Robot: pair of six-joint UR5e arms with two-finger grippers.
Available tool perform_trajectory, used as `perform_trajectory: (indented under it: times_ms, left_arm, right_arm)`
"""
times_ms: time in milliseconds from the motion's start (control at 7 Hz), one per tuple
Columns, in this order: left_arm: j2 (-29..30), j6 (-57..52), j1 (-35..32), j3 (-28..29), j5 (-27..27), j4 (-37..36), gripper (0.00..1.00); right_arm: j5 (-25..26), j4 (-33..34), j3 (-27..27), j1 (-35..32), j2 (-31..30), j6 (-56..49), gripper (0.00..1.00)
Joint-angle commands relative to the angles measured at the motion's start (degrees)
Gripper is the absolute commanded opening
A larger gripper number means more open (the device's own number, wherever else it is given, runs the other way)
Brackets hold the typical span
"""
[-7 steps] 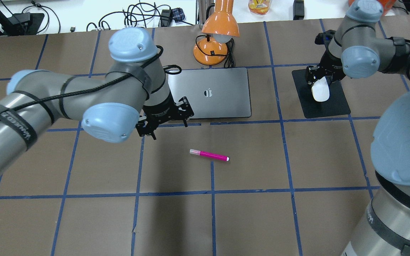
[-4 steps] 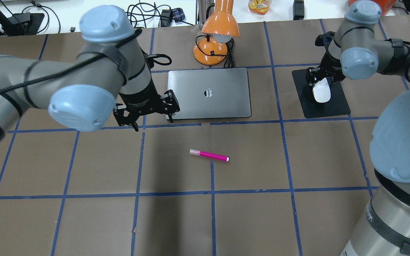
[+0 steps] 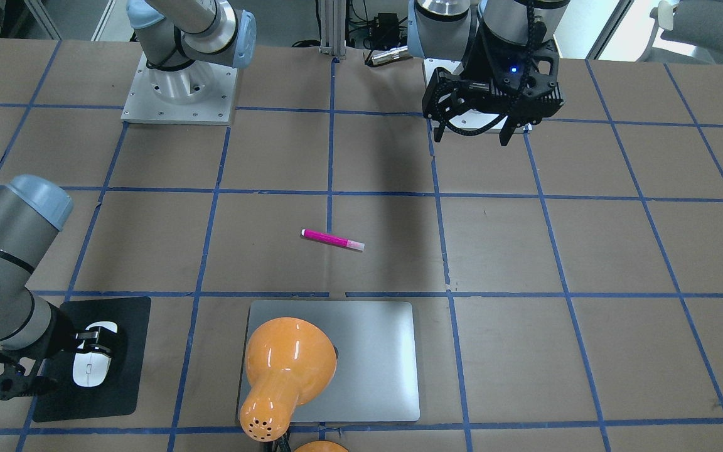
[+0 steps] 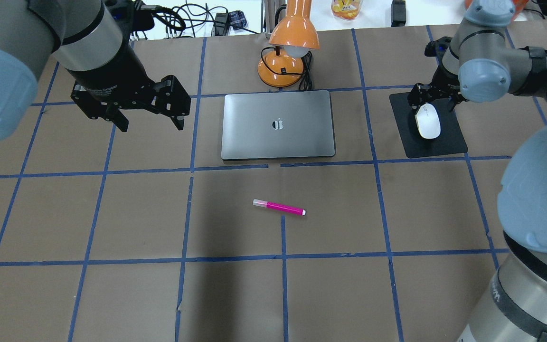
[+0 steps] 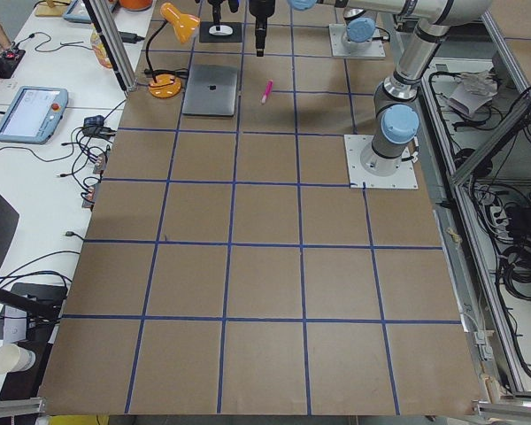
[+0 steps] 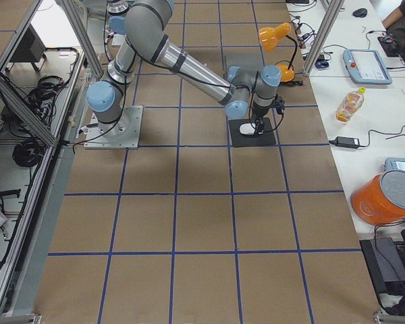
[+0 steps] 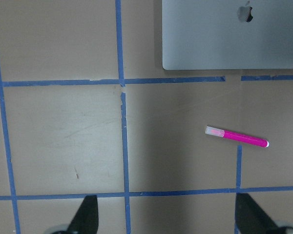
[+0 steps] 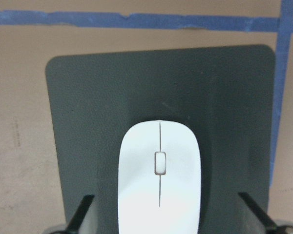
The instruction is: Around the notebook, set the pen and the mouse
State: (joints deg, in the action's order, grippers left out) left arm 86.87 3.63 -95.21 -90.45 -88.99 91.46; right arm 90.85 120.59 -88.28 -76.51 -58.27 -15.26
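Jaws apart, the left gripper (image 4: 152,126) hovered beside the laptop (image 4: 278,124). Opposite it, the right gripper (image 4: 432,105) straddled the mouse (image 4: 428,124), unclamped.

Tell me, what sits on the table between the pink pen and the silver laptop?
Nothing: in the overhead view, only bare brown table crossed by a blue tape line separates the pen from the laptop.

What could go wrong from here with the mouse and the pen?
The open right hand straddles the mouse on the black mat; the smooth shell might slip on closing. The slim pen lies flat, far from the open left hand, so a pinch may miss or roll it.
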Motion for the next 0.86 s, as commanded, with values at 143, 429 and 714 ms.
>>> perform_trajectory:
  times_ms: [143,429,714]
  left_arm:
    - [-1.26,-0.64,0.46,-3.15,-1.25,-0.93,1.0]
    - [-0.39,-4.56,0.72,-2.36,-3.56,-0.32,1.0]
    - [0.23,-4.86,0.73,-2.18,-3.03,-0.75,1.0]
  right_arm:
    - [0.99,-16.03,-0.57,-0.57,-16.73,6.0,1.0]
    - [1.08,-26.94,-0.84,-5.2,-24.31,12.16,1.0]
    - [0.56,-30.66,-0.93,-9.36,-28.02,13.94,1.0]
